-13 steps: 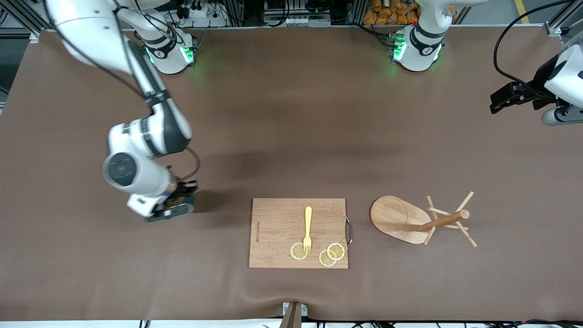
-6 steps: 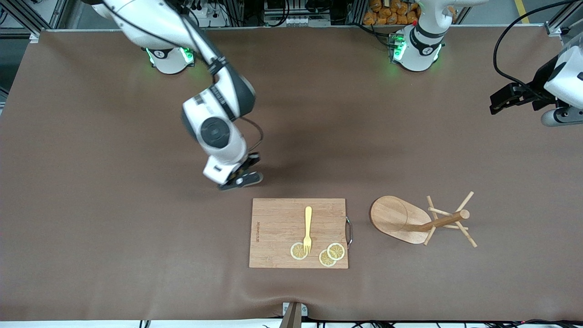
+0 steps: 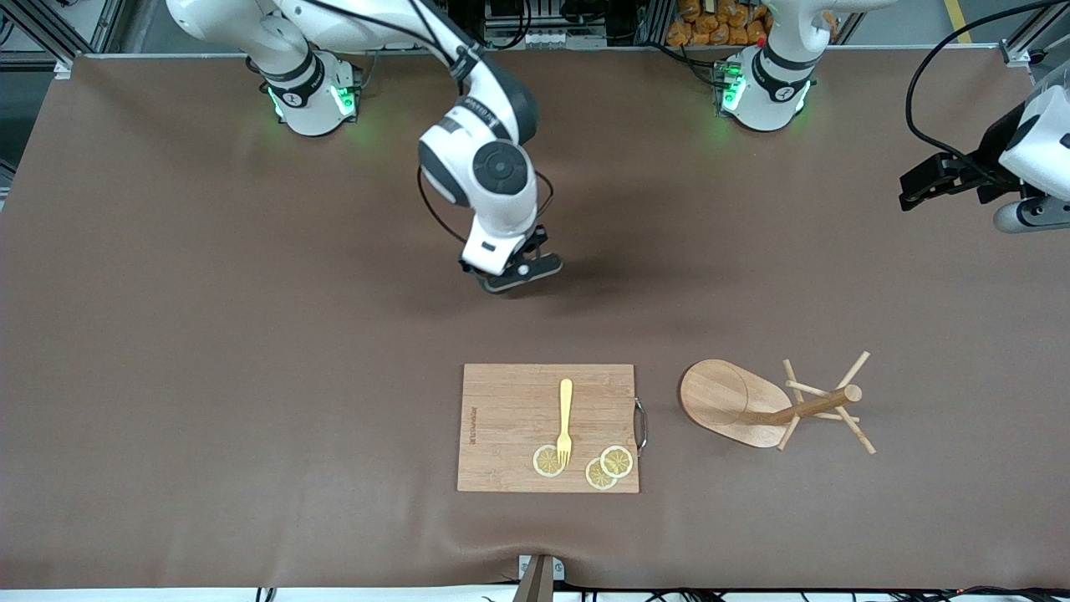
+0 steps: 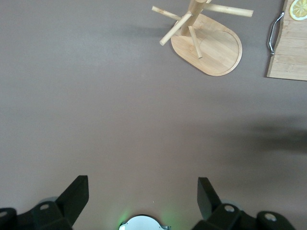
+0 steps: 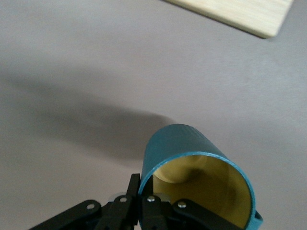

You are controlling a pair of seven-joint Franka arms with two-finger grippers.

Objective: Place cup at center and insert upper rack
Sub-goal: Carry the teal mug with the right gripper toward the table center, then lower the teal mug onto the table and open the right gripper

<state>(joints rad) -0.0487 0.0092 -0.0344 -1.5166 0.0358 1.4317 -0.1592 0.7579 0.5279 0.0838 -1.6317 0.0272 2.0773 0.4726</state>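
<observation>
Gripping cup [image 5: 192,163] rim, right gripper [image 3: 512,272] (mid-table, airborne).

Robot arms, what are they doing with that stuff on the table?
The right gripper is shut on the rim of a teal cup and holds it in the air over the bare table, above the middle. The left gripper waits open at its own end of the table. The wooden rack stands beside the cutting board, toward the left arm's end. On the board lie a yellow fork and three lemon slices.
</observation>
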